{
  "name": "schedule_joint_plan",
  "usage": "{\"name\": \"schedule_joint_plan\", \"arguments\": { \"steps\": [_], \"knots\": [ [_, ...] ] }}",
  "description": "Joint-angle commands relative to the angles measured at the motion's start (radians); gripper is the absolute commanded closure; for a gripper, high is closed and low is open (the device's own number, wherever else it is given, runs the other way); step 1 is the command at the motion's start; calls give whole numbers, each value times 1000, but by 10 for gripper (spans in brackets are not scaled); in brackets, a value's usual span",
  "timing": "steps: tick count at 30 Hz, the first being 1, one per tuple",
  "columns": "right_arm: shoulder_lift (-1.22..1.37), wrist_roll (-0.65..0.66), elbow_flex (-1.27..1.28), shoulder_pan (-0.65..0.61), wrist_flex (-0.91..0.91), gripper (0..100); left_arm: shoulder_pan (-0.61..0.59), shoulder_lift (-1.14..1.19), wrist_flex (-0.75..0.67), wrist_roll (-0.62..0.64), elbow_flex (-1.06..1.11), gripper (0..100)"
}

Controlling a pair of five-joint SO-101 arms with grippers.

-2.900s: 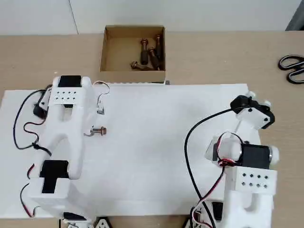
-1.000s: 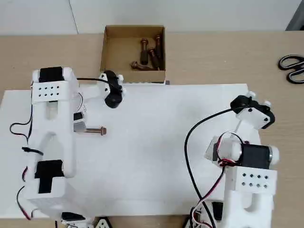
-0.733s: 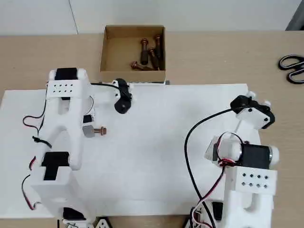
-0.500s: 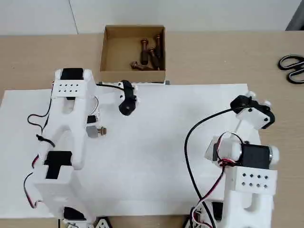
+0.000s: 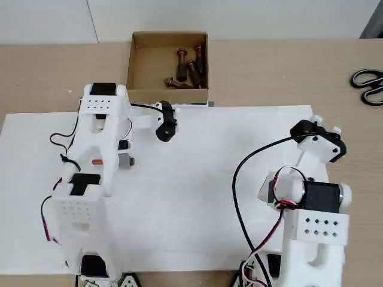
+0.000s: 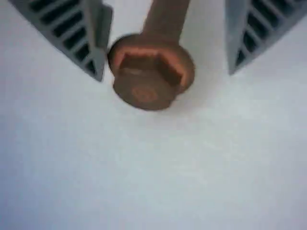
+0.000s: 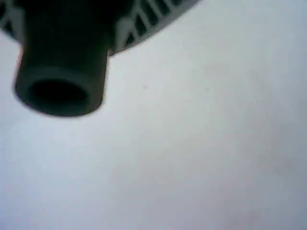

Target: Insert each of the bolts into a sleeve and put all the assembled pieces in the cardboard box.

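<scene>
Straddling the copper-coloured bolt (image 6: 151, 79), the left pincer (image 6: 165, 67) stands wide, its grey ribbed fingers (image 6: 79, 33) on either side of the hexagonal, flanged head; one finger sits right at the flange, though actual contact is hard to judge, and the other is clearly apart. The bolt's shank runs off the frame edge, so its length and thread are cut off. It lies on the matte white sheet (image 5: 209, 179) that covers the near part of the wooden desk (image 5: 269, 72), and from above the left arm's white plastic shell hides most of that spot. Behind the sheet's far edge stands the open, square cardboard box (image 5: 129, 66), with several rusty-brown assembled pieces (image 5: 188, 66) piled against its right wall; they overlap too much to count surely. On the right side of the sheet, the right pincer (image 7: 62, 28) is clamped around a dark, smooth, hollow sleeve (image 7: 60, 81), whose round open end faces the wrist camera while its far end is lost between the ribbed pads. Black-handled scissors (image 5: 368, 85) lie on the bare desk at the far right, partly cut off by the frame.
</scene>
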Motion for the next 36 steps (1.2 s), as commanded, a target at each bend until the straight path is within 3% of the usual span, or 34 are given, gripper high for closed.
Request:
{"name": "schedule_joint_plan", "arguments": {
  "steps": [1, 18, 23, 33, 36],
  "knots": [
    [-5, 3, -6, 8, -16, 996, 3, 38, 31, -64, -64, 845],
    [-5, 3, -6, 8, -16, 996, -23, 61, 31, -61, -71, 995],
    [-7, 3, -6, 8, -16, 996, -23, 58, 31, -58, -74, 995],
    [-16, 6, -12, 2, -16, 996, -15, -186, 54, -14, -96, 995],
    [-16, 6, -60, 2, -13, 996, -12, -292, 52, 81, -97, 995]
  ]
}}
